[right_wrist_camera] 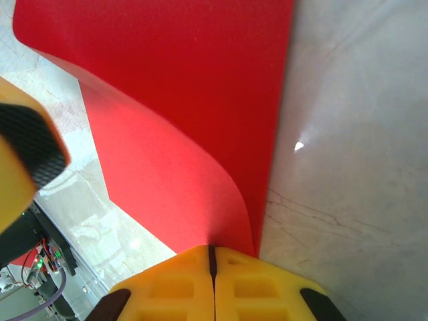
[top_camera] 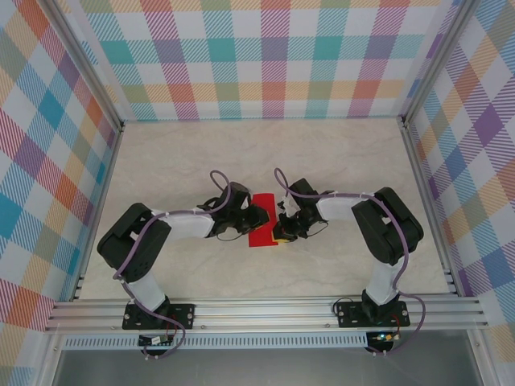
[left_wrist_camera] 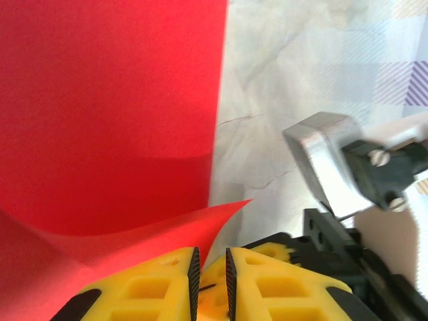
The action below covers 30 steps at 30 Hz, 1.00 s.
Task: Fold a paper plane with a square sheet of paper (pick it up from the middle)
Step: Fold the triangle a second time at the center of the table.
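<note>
- The right gripper [right_wrist_camera: 212,271] clamps the square sheet of paper [right_wrist_camera: 187,100] at its edge; tugging could tear it.
- The left gripper [left_wrist_camera: 210,281], jaws slightly parted beside that sheet, may let the curl flop.

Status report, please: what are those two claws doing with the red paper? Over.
Right gripper shut on the square sheet of paper, sheet curled. Left gripper slightly open at its edge. Nothing blocking.
</note>
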Available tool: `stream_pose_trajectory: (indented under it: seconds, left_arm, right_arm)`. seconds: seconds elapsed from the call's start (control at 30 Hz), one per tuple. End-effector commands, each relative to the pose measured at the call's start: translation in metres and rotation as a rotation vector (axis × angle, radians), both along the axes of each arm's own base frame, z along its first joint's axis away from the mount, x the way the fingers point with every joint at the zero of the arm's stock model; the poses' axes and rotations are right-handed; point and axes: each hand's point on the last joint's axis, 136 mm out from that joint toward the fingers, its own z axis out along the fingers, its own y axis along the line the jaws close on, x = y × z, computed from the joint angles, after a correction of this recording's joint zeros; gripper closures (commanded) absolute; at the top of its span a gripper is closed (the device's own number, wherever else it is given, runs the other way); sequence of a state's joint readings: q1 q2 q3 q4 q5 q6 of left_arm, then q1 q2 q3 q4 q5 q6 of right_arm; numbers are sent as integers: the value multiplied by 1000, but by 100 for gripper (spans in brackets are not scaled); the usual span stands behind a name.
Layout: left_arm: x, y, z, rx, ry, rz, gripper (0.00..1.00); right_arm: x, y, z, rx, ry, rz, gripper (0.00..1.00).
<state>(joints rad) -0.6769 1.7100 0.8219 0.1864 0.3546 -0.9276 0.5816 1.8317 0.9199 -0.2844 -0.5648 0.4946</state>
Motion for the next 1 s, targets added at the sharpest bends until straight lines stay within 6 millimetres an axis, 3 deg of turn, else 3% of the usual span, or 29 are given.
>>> stream_pose_trajectory:
  seconds: [0.0,0.23,0.37,0.47,0.6,0.73,0.83,0.97]
  left_arm:
    - [3,-8,-9,21,4,-20,81]
    - [-1,3,-47,99,58,7,99]
    - [-5,13,-58,131,64,27,100]
    - [-4,12,-51,122,40,23,100]
    - [4,10,-25,130,-36,-6,100]
    - [8,8,-2,120,-102,-35,94]
    - [7,7,0,109,-116,-43,92]
    - [7,13,-14,139,-98,-31,92]
  right_arm:
    - [-22,-26,-37,-163,90,-13,95]
    - [-25,-28,-39,-172,97,-14,95]
    - [-26,-29,-41,-177,100,-12,95]
    - [-26,-30,-42,-182,100,-12,95]
    - [-26,-32,-43,-196,99,-14,95]
    - [-25,-32,-43,-197,100,-14,95]
    - [-26,-32,-44,-198,104,-16,95]
    - [-26,-31,-44,-195,105,-15,95]
